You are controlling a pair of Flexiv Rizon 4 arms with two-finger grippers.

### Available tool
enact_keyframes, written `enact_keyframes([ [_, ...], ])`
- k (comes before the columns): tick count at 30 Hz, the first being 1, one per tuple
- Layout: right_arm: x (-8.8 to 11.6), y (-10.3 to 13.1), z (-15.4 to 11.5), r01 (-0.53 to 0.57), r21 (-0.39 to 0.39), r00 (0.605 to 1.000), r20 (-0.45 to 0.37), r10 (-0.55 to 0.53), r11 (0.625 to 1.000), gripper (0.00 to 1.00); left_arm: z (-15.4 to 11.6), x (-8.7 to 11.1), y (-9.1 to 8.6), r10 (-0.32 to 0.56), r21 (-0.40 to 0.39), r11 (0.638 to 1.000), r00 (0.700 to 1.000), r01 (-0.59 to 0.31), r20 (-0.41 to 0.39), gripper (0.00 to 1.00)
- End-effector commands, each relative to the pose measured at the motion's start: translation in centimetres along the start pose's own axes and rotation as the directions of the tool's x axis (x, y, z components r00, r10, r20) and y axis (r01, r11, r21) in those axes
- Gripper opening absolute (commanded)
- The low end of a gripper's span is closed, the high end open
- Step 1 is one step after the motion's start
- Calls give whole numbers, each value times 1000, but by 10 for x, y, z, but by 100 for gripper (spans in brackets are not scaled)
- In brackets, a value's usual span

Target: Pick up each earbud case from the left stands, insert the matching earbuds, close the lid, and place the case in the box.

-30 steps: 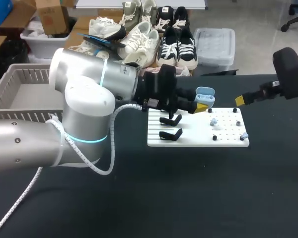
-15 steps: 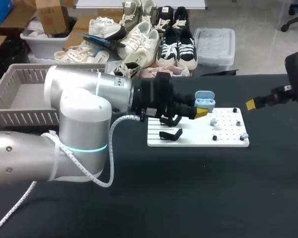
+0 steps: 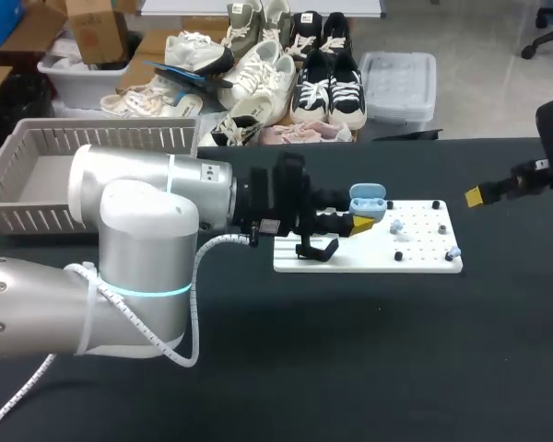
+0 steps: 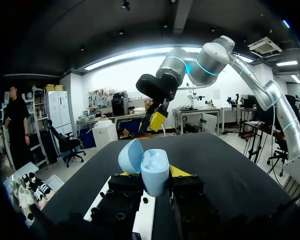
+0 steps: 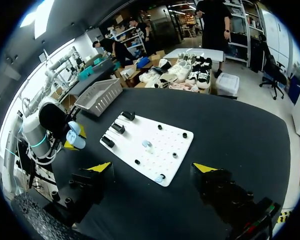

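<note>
My left gripper [image 3: 360, 218] is shut on a light blue earbud case [image 3: 367, 201] and holds it well above the white pegboard [image 3: 426, 260]. In the left wrist view the case [image 4: 154, 171] stands upright between the yellow tips, its lid [image 4: 130, 156] swung open. Two small pale blue earbuds [image 3: 397, 225] [image 3: 454, 250] lie on the board. A black stand [image 3: 317, 250] sits on the board's slotted left end. My right gripper [image 5: 153, 168] hangs open and empty above the table, right of the board [image 5: 171, 138], and shows at the head view's right edge [image 3: 475, 195].
A grey slatted basket [image 3: 37, 184] stands at the table's back left, behind my left arm. In the right wrist view several black stands [image 5: 118, 128] and the two earbuds [image 5: 147, 144] [image 5: 158, 178] sit on the board, with the held case [image 5: 76, 138] beyond it.
My left gripper has carried the open case lower and slightly to the left over the board. My right gripper has drawn back to the right, away from the board.
</note>
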State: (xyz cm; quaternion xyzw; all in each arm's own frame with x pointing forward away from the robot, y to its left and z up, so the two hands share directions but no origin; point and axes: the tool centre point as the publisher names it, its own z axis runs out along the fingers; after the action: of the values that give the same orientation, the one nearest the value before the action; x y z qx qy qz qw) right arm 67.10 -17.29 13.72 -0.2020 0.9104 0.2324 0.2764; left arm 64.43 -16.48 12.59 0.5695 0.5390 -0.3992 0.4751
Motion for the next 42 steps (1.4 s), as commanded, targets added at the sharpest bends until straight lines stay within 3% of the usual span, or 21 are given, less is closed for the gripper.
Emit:
enact_keyframes([
  [1, -2, 2, -3, -1, 33, 1000, -15, 1, 999, 100, -1, 3, -7, 17, -73, 997, 1000, -17, -5, 0],
  [24, 9, -7, -2, 14, 32, 999, -49, -12, 999, 100, 0, 4, -9, 0, -77, 997, 1000, 0, -1, 0],
  [31, 21, -18, -2, 103, 67, 990, -103, -95, 992, 100, 0, 4, -9, 0, -77, 997, 1000, 0, -1, 0],
  [38, 28, -20, 0, 255, 123, 950, -219, -225, 959, 100, 0, 4, -9, 0, -77, 997, 1000, 0, -1, 0],
  [42, 34, -20, 3, 290, 124, 938, -236, -255, 949, 100, 0, 4, -9, 0, -77, 997, 1000, 0, -1, 0],
])
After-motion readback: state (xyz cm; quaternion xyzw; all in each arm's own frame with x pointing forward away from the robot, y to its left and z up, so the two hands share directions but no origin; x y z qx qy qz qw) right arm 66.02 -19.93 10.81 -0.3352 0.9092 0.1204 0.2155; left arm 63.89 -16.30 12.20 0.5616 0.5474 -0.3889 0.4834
